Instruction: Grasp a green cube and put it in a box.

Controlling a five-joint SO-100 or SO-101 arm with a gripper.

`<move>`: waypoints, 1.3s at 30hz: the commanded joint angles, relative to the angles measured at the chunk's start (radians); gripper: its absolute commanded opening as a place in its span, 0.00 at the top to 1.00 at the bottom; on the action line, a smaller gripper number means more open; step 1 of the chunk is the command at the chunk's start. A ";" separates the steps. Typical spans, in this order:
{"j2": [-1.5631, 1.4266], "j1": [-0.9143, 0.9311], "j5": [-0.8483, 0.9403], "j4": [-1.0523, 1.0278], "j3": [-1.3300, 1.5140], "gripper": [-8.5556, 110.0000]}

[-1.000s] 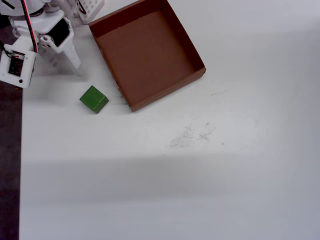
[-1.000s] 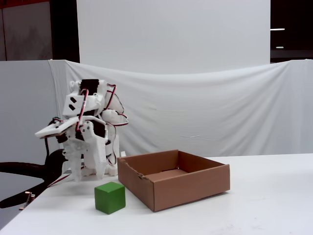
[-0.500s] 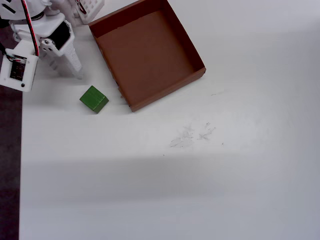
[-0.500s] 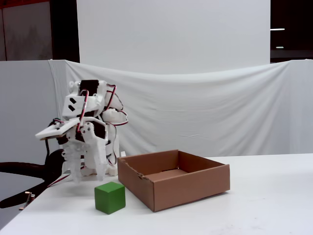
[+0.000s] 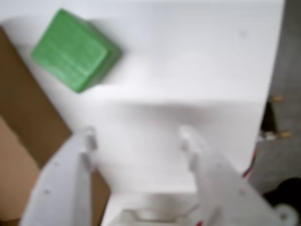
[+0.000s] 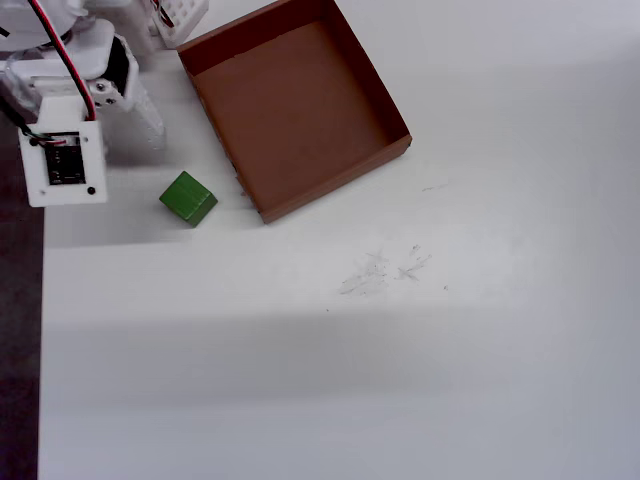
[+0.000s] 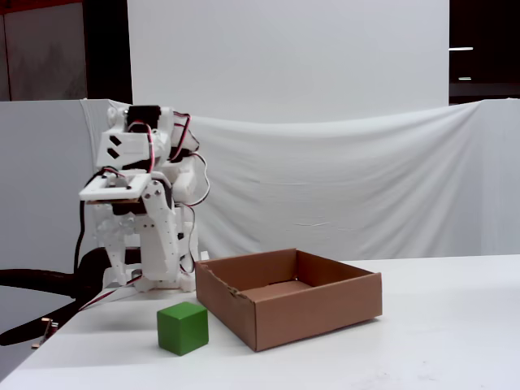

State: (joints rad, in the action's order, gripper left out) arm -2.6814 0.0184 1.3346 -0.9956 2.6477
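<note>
The green cube (image 6: 188,198) sat on the white table (image 6: 350,350), just beside the box (image 6: 385,105) but not touching it; in the fixed view it stood left of the box's near corner. In the blurred wrist view the gripper (image 5: 136,139) had its two white fingers partly open with nothing between them, the cube ahead and to the upper left, and only a brown edge of the box showed. From overhead the arm's body hid all but one fingertip.
</note>
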 commanded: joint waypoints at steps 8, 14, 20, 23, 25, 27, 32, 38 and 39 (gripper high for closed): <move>0.241 -0.071 0.133 0.071 -0.132 0.69; 0.345 -0.072 0.184 0.081 -0.196 0.69; 0.437 -0.084 0.218 0.083 -0.275 0.69; 0.479 -0.084 0.255 0.081 -0.295 0.69; 0.508 -0.084 0.281 0.086 -0.308 0.68; 0.534 -0.084 0.308 0.086 -0.325 0.68; 0.600 -0.091 0.331 0.084 -0.376 0.66; 0.649 -0.101 0.356 0.077 -0.405 0.66; 0.658 -0.104 0.359 0.072 -0.411 0.66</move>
State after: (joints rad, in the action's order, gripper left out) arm -2.0264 -0.0752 1.6659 -0.9189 2.2979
